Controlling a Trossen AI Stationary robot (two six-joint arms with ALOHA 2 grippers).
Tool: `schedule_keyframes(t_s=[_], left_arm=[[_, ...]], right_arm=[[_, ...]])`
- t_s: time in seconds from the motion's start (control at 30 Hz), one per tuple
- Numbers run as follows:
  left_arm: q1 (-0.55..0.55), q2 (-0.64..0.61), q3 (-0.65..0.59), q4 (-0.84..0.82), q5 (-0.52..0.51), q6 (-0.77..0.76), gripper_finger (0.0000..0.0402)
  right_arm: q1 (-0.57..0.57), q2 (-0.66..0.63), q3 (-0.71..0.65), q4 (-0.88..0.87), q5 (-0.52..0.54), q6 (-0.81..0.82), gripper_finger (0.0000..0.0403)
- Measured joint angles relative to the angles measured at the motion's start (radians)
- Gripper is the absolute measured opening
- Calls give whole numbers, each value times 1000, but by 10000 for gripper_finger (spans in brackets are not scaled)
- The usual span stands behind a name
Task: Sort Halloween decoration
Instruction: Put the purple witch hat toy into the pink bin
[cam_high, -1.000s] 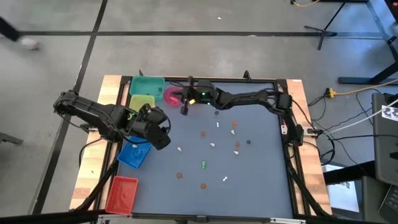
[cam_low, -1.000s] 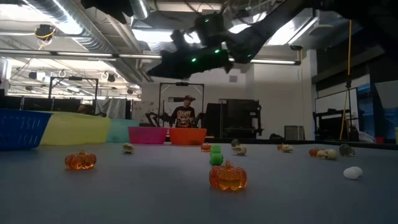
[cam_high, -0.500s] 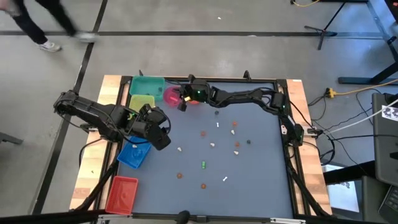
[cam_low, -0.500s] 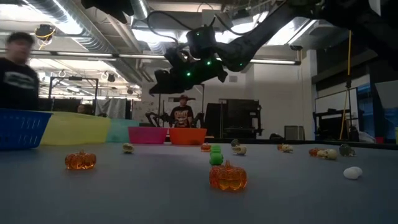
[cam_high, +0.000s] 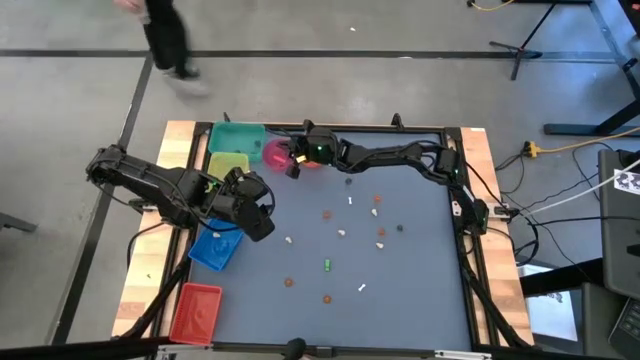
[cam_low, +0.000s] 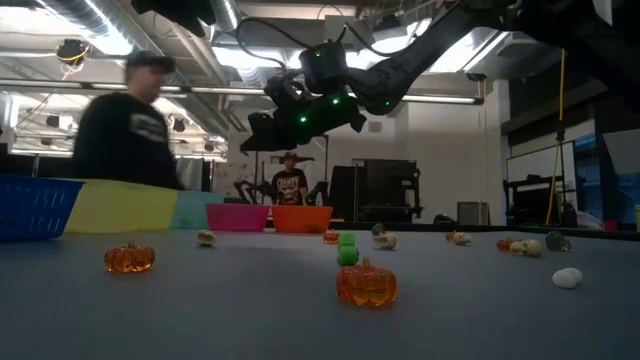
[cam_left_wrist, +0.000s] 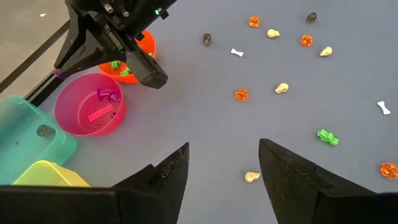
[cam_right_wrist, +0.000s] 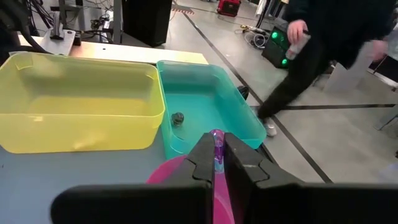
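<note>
Pink bowl (cam_left_wrist: 90, 112), teal bin (cam_right_wrist: 208, 109)

Overhead views were evenly lit, with soft shadows under the arms. The low view was backlit by ceiling lamps (cam_low: 225, 14), rendering the arms as silhouettes. A walking person (cam_low: 125, 125) was motion-blurred in the low, high and right wrist views. Translucent pumpkins (cam_low: 366, 284) glowed.

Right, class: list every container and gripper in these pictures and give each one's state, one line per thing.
Right gripper: shut on a purple trinket, above the pink bowl.
Left gripper: open, empty.
Pink bowl: holds at least three pieces.
Orange bowl: holds green pieces.
Teal bin: holds one dark trinket.
Yellow bin: looks empty.
</note>
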Motion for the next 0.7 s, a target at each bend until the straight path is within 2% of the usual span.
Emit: schedule_keyframes(t_s=[0.43,0.53,0.7], left_arm=[[0,0,0,1,0,-1,178],[0,0,0,1,0,-2,178],[0,0,0,1,0,-3,178]], right_arm=[[0,0,0,-53,0,-1,22],[0,0,0,-52,0,-2,46],[0,0,0,-52,0,-1,112]])
